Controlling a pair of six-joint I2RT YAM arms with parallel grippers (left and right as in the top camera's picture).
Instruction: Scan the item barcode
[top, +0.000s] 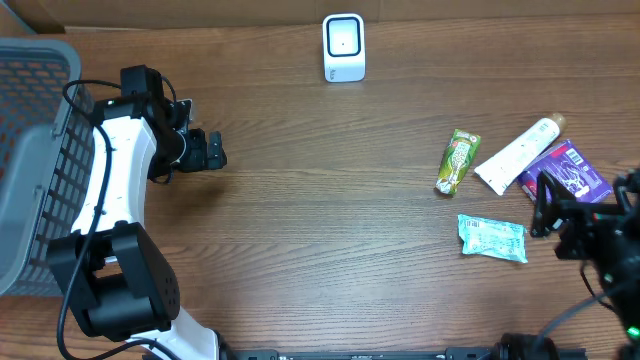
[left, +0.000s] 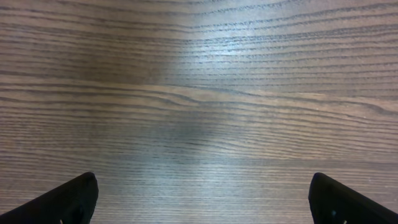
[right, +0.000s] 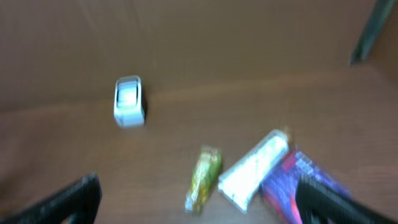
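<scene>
Grippers stand spread wide and hold nothing: the right gripper and the left gripper. Just beside the right one a teal packet lies flat on the table. It is likely light, soft and crinkly, best pinched at a sealed end. Beyond it are a green pouch, a white tube and a purple packet, and farthest is the scanner. The basket seems empty, though partly cropped.
</scene>
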